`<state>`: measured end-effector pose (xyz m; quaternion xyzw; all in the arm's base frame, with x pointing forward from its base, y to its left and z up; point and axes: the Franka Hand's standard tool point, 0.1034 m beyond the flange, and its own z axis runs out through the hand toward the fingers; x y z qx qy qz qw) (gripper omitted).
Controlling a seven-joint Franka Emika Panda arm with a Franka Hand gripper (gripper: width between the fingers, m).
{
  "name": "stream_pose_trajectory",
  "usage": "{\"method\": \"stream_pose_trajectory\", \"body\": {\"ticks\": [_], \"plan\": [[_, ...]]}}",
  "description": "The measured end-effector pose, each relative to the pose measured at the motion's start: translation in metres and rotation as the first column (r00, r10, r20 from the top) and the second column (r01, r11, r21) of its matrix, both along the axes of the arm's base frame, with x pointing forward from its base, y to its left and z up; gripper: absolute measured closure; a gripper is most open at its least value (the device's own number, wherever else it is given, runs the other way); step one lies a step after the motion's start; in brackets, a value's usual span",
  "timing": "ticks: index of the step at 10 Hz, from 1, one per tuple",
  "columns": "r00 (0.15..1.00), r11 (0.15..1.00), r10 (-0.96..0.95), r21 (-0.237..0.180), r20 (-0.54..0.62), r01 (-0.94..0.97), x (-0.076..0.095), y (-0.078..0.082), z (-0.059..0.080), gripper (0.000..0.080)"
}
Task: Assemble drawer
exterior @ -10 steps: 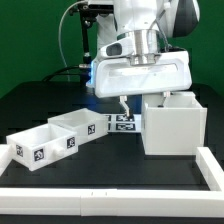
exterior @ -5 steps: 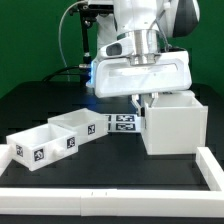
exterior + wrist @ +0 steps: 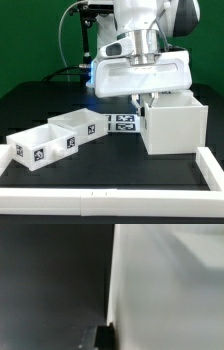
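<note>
1. The fingers [image 3: 139, 97] are closed and appear to pinch the top edge of the casing [image 3: 175, 130], on its wall at the exterior view's left.
2. The wrist view shows only that white wall, seen edge-on against the dark surface [image 3: 40, 100].
3. The casing stands on the surface at the exterior view's right, directly under the fingers, with its opening upward.
4. The two trays [image 3: 78, 126] lie side by side, close together toward the exterior view's left. The marker board [image 3: 122, 122] lies between them and the casing.
5. The next move probably depends on this grip. The casing likely needs turning so that its opening faces the trays.
</note>
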<state>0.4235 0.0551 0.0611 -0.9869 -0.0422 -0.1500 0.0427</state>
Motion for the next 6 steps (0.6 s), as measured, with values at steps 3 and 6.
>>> {"method": "stream_pose_trajectory", "body": {"ticks": [3,6], "plan": [[0.987,0.992,-0.113,0.044,-0.117,0.119,0.001,0.006,0.04,0.0738],[0.969,0.993,-0.103,0.027,-0.227,0.112,-0.003,0.004,0.049,0.0738]]}}
